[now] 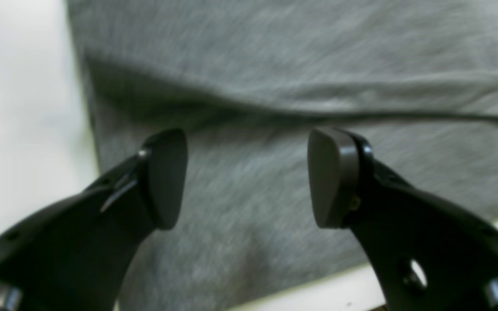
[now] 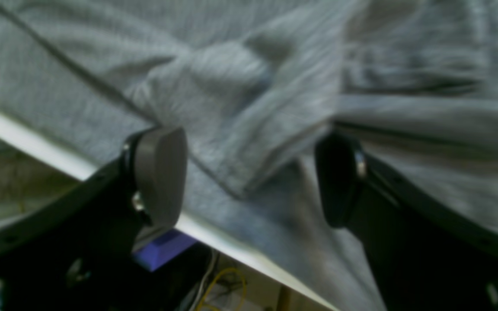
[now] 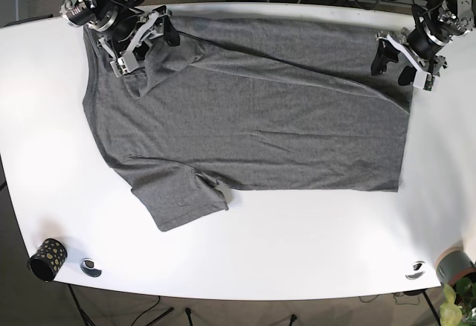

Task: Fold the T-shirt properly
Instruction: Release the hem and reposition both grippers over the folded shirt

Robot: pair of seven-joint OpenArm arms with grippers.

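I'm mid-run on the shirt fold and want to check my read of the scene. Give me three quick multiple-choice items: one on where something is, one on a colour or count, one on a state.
1. Where on the table does the small black cup stand, in the base view?
A. near the bottom left edge
B. at the top centre
C. on the shirt

2. What colour is the T-shirt?
A. blue
B. grey
C. red

3. How stands the left gripper?
A. shut on a sleeve
B. open above the cloth
C. out of view

Answers:
1. A, the cup sits by the lower left rim, apart from the shirt.
2. B, the cloth is grey in all three views.
3. B, the left wrist view shows a wide gap between its fingers, with grey cloth beyond.
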